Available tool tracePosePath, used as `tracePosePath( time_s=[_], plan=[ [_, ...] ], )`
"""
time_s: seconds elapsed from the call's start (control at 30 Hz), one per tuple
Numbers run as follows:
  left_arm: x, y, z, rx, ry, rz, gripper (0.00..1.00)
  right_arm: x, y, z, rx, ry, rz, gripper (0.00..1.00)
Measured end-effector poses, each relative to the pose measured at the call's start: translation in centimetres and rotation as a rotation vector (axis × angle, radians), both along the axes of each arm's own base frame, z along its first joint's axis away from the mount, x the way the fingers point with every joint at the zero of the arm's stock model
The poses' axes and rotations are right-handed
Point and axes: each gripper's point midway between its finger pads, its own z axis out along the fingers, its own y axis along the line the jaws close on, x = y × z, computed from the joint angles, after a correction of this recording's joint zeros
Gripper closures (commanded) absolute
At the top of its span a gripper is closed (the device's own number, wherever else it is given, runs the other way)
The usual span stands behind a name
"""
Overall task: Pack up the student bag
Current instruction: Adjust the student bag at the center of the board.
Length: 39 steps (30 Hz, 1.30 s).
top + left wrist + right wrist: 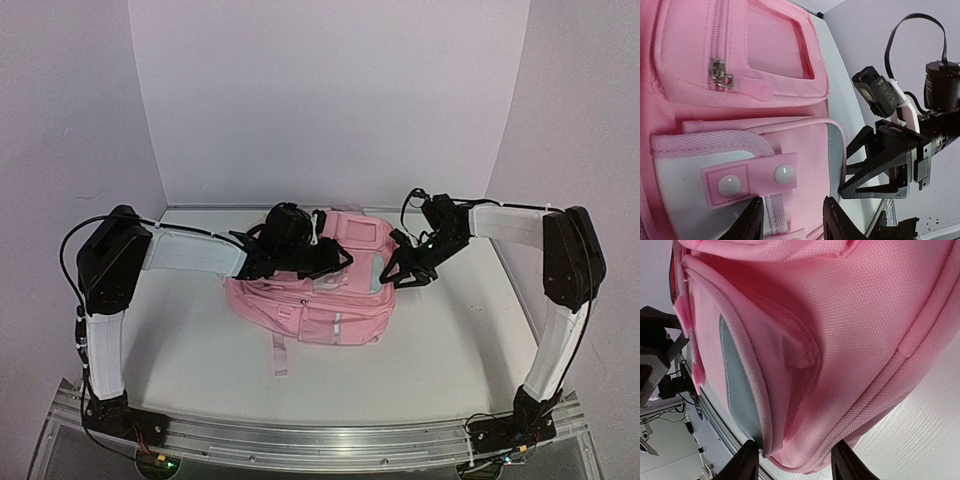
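Note:
The student bag [320,300], a soft pink backpack with a grey-white stripe, lies flat in the middle of the table. My left gripper [335,262] hovers over its top face, open. In the left wrist view its fingers [792,222] straddle pink webbing just below a tab with two white snaps [750,177]; a zip pull [720,72] shows higher up. My right gripper [395,272] is at the bag's right side, open. In the right wrist view the gripper [795,465] brackets the bag's [850,325] rounded side edge. The left finger sits against the grey trim.
The white table [450,330] is closed in by white walls at the back and sides. An aluminium rail [320,440] runs along the near edge. A pink strap [279,355] trails from the bag toward the front. The left gripper is over the middle of the bag's top, the right one at its right edge.

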Motion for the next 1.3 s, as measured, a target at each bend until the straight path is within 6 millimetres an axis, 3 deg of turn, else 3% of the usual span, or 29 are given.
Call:
tracePosePath(
  time_s=[0.27,0.43,0.53,0.67,0.8,0.9,1.0,1.1,1.3],
  plan=[
    [-0.6,-0.7,0.6,0.029,-0.018,-0.045,0.49,-0.2,0.4,0.2,0.009,0.003,0.002,0.32],
    [-1.6,-0.9,0.7,0.070,-0.013,-0.093,0.37,-0.4,0.6,1.2,0.021,-0.014,-0.002,0.27],
    [-1.9,0.2,1.2,0.133,-0.017,-0.086,0.33,-1.0,0.6,1.4,0.039,-0.024,-0.019,0.24],
    [-0.2,4.6,3.7,0.158,-0.017,-0.003,0.22,-2.5,0.6,0.9,0.058,-0.005,-0.042,0.21],
    [4.1,12.7,6.1,0.172,-0.032,0.188,0.17,-3.0,0.6,0.3,0.074,-0.001,-0.069,0.18],
    [7.3,17.7,6.3,0.195,-0.036,0.303,0.16,-3.7,0.4,-0.3,0.079,0.014,-0.092,0.17],
    [9.1,21.1,4.5,0.259,-0.007,0.374,0.15,-4.5,0.5,-1.2,0.072,0.048,-0.097,0.17],
    [9.9,23.2,1.8,0.325,0.042,0.403,0.16,-5.2,1.3,-1.5,0.071,0.056,-0.080,0.17],
    [11.7,27.1,-3.5,0.383,0.156,0.445,0.34,-5.4,2.4,-2.8,0.054,0.075,-0.064,0.21]
  ],
)
